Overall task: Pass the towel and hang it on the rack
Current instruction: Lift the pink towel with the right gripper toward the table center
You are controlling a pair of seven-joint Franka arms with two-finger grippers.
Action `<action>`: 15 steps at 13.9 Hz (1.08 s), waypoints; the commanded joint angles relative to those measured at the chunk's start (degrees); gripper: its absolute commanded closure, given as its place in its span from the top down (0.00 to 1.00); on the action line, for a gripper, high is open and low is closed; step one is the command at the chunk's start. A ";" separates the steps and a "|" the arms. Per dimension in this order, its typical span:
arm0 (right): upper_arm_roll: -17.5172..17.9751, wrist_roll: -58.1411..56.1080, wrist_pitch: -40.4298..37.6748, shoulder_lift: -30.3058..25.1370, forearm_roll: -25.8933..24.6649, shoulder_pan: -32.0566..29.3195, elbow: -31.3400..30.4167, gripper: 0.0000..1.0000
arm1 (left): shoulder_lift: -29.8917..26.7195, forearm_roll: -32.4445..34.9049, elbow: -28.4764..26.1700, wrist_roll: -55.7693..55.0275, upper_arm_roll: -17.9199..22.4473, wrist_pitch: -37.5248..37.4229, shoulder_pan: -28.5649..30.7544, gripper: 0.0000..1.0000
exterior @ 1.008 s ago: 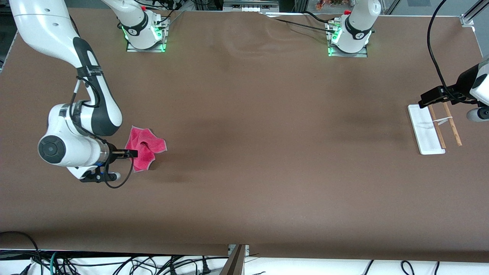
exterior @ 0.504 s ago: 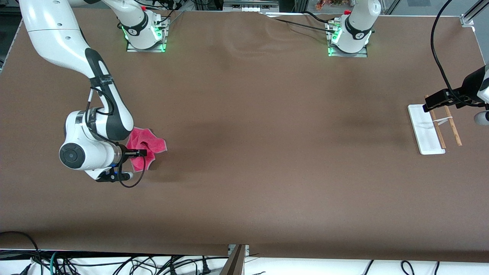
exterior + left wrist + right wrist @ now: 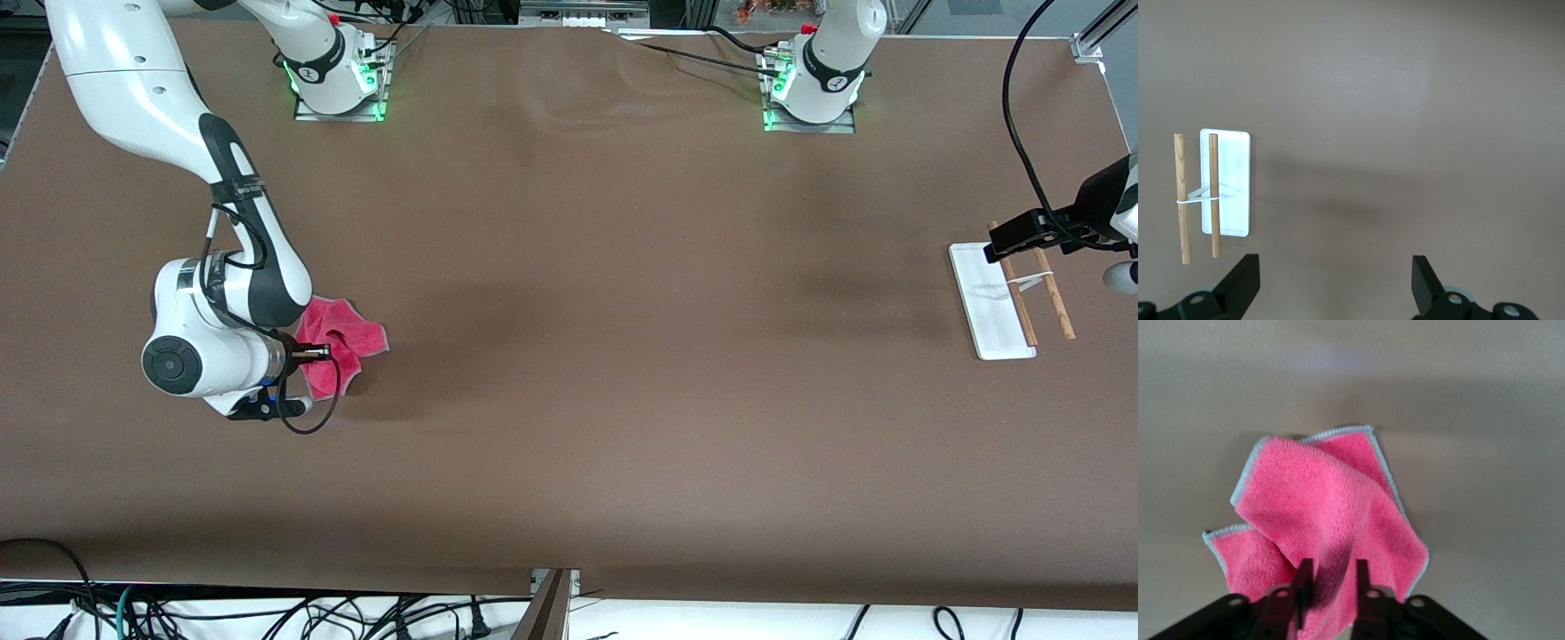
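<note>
The pink-red towel (image 3: 354, 336) lies crumpled on the brown table toward the right arm's end. My right gripper (image 3: 325, 353) is low at the towel's edge. In the right wrist view its fingers (image 3: 1302, 579), still apart, are closing around a raised fold of the towel (image 3: 1318, 500). The rack (image 3: 989, 307), with a white base and two wooden rods, lies at the left arm's end. My left gripper (image 3: 1000, 247) hovers over the rack's end that lies farther from the front camera, open and empty. The left wrist view shows the rack (image 3: 1228, 180) off to one side of the wide-spread gripper (image 3: 1335, 280).
The brown table (image 3: 622, 356) stretches bare between towel and rack. The arm bases (image 3: 338, 84) stand along the table edge farthest from the front camera. Cables hang below the edge nearest that camera.
My right gripper moved onto the towel, and its fingers are closing on a fold. My left gripper shifted slightly toward the table's end, then held still.
</note>
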 commanded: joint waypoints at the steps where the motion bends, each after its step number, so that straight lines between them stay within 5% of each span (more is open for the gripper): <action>1: 0.03 0.48 -1.14 -0.34 0.84 0.16 -0.05 0.00 | 1.02 -1.14 2.21 0.97 0.11 -1.36 0.14 1.00; 10: 0.73 -0.23 -7.90 -1.92 6.11 3.05 13.65 0.00 | 1.02 -1.14 2.21 0.97 0.19 -1.36 0.14 1.00; 15: 7.66 10.89 -10.02 -4.12 6.20 7.10 16.92 0.00 | 1.02 -1.14 2.21 0.97 0.11 -1.36 0.23 1.00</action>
